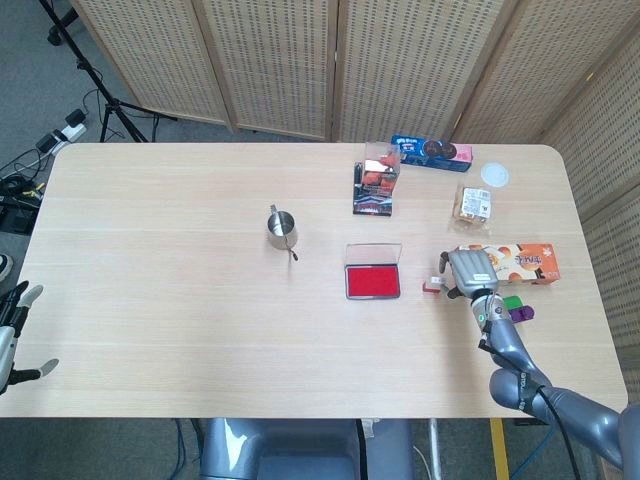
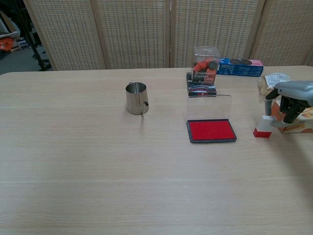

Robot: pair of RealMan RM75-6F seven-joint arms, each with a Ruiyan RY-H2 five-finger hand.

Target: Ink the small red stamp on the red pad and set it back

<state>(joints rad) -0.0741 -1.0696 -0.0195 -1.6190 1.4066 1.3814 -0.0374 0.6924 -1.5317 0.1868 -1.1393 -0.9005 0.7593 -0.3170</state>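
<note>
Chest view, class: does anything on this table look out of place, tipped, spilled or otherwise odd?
Nothing stands out. The small red stamp stands upright on the table, right of the red pad, whose clear lid is propped open. The right hand is beside the stamp. The metal cup is upright, with nothing spilled.

the pale wood-grain worktop (image 2: 73, 171) looks smooth and matt. the small steel cup (image 2: 136, 98) is shiny metal. the red ink pad (image 2: 211, 130) has a dull, felt-like face in a dark plastic tray, with a clear glossy plastic lid (image 2: 209, 107) standing behind it. the right hand (image 2: 293, 93) has a smooth grey shell and black fingers (image 2: 289, 115).
</note>
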